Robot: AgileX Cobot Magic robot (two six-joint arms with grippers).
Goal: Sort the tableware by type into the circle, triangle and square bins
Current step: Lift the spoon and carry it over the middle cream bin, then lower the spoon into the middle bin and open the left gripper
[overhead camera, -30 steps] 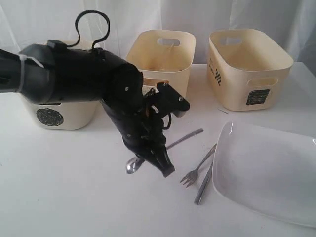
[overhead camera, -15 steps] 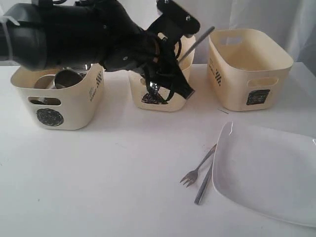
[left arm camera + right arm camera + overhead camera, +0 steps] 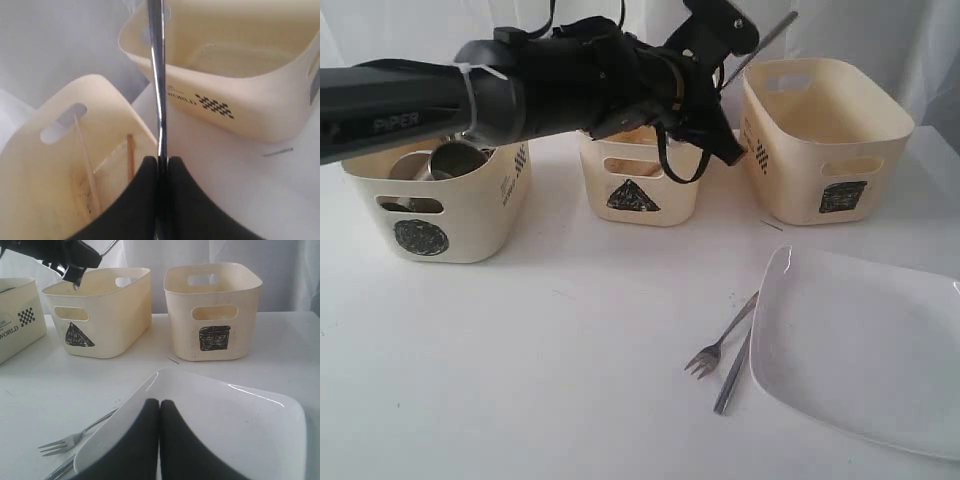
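Observation:
My left gripper point(image 3: 725, 148) point(image 3: 160, 160) is shut on a metal spoon point(image 3: 765, 38) point(image 3: 157, 75), whose handle sticks up past it. It hangs over the right rim of the triangle bin point(image 3: 640, 185) point(image 3: 45, 170), where wooden chopsticks point(image 3: 130, 155) lie inside. A fork point(image 3: 720, 340) point(image 3: 70, 439) and another metal utensil point(image 3: 732, 375) lie on the table beside the large white plate point(image 3: 865, 345) point(image 3: 225, 425). My right gripper point(image 3: 159, 402) is shut with nothing in it, held well up at the plate's near side; the exterior view does not show it.
The circle bin point(image 3: 450, 215) at the left holds steel mugs point(image 3: 450, 158). The square bin point(image 3: 825, 140) point(image 3: 212, 315) stands at the right, close to the held spoon. White curtains hang behind the bins. A small thin scrap point(image 3: 772, 226) lies by the square bin.
My left arm lifted the spoon off the table, then carried it back and to the right, from in front of the triangle bin to above its right rim.

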